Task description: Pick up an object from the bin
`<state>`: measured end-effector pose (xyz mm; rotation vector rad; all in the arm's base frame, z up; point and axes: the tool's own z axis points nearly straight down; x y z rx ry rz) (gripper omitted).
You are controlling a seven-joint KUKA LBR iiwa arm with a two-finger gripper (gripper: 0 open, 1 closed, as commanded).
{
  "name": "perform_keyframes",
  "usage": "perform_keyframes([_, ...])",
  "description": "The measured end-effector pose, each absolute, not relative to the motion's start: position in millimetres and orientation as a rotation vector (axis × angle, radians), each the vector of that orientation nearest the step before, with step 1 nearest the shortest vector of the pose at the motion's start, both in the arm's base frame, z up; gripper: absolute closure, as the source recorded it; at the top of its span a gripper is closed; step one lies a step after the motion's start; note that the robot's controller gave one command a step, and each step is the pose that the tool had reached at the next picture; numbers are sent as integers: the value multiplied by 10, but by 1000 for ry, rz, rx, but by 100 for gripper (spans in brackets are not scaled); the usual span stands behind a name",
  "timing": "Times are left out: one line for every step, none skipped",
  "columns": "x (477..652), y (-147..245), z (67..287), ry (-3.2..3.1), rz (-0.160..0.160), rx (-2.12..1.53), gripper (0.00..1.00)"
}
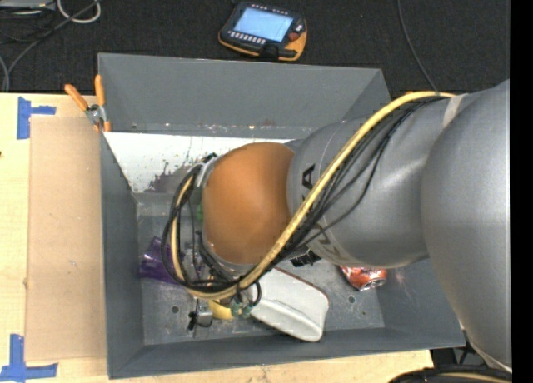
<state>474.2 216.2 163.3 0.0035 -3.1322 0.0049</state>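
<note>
Camera view: low over the near-left part of the floor of the grey metal bin (250,115), the claw (202,313) sits just beside a small yellow piece (221,310) with a bit of green at its right end. Whether the claw is released or clenched cannot be told, as the wrist covers most of it. A white rounded object (291,310) lies just right of the yellow piece, and a purple object (152,261) lies to the claw's left, near the bin's left wall. A crumpled red and silver thing (362,276) lies farther right, apart from the others. Above the claw are the wrist's round orange cover (246,206) and looping black and yellow cables (177,223). The thick grey arm (433,198) enters from the right.
</note>
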Motion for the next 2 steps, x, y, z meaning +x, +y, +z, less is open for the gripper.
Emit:
perform_keyframes([4765,2151,1672,-3139,1,-6,0])
perform_keyframes([5470,2086,1148,-3084,6,-562,0])
